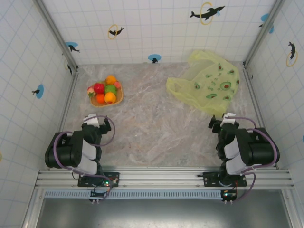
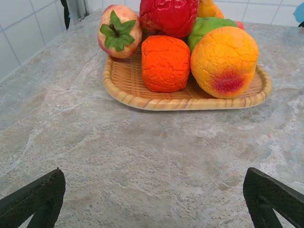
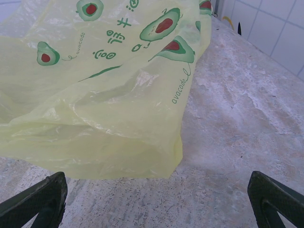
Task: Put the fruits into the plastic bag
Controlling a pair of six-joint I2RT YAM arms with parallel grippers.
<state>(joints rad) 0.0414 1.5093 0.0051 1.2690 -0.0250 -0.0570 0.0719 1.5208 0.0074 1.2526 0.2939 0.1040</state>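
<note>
seven fruits (image 1: 110,89), one tray (image 2: 190,103), one plastic bag (image 1: 209,83)

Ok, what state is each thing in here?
fruits: piled on the woven tray, none bagged.
woven tray: flat on the table, full.
plastic bag: crumpled, lying on the table, unheld.
left end effector: open, empty, facing the tray.
right end effector: open, empty, facing the bag.

left arm (image 1: 76,152) and right arm (image 1: 247,149): black joints, white shells, purple cables (image 1: 55,148) looping alongside; left gripper (image 2: 152,202) and right gripper (image 3: 154,202) have dark wedge-shaped fingers (image 2: 35,199).
</note>
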